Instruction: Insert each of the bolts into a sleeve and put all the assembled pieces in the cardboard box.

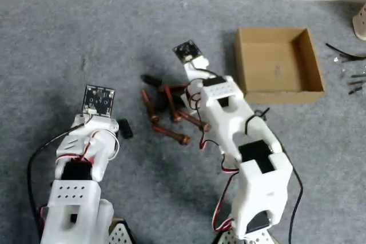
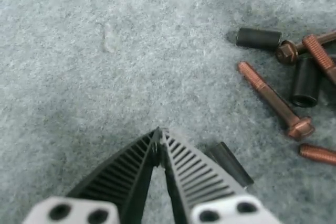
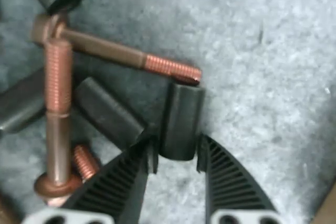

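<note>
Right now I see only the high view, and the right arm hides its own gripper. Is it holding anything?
Observer: Not yet. The right gripper is part open around one end of a black cylindrical sleeve lying on the grey carpet.
Operator: Is a bolt inside that sleeve?
Observer: No. A copper-coloured threaded bolt lies crosswise with its threaded tip at the sleeve's other end, not inside it.
Operator: And the left gripper?
Observer: The left gripper is shut and empty above the carpet, with a second black sleeve lying close beside it.
</note>
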Tool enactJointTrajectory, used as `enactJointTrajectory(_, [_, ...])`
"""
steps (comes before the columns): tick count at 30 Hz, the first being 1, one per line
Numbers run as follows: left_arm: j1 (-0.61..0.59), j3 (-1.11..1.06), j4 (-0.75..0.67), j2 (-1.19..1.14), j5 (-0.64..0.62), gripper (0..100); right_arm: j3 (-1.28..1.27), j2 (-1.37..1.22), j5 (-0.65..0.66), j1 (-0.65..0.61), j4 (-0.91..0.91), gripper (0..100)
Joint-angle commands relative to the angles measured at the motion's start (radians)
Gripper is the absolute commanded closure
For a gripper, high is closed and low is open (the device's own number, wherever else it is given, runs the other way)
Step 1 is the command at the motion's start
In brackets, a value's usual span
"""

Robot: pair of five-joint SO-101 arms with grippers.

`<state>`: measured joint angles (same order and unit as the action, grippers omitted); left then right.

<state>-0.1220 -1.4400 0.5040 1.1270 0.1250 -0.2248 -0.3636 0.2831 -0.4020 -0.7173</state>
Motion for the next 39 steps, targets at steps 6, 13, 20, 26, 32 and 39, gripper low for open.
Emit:
enactJointTrajectory(6, [-0.012,0.024,-0.028,-0.005,-0.005,99,0.058,-0.079,-0.008,-0.001,-0.004,87.5])
enactJointTrajectory(13, [-0.012,0.022,-0.028,-0.005,-0.005,99,0.15,-0.147,-0.064,0.004,-0.008,87.6])
enactJointTrajectory(20, [-0.012,0.022,-0.028,-0.005,-0.005,99,0.165,-0.148,-0.087,0.007,-0.008,99.0])
enactJointTrajectory(26, [-0.012,0.022,-0.028,-0.005,-0.005,99,0.168,-0.145,-0.091,0.018,-0.036,98.5])
enactJointTrajectory(32, [-0.012,0.022,-0.028,-0.005,-0.005,99,0.179,-0.059,-0.092,0.021,-0.157,99.5])
enactJointTrajectory(39, [-0.012,0.022,-0.028,-0.005,-0.003,99,-0.127,0.274,-0.091,0.082,0.015,99.5])
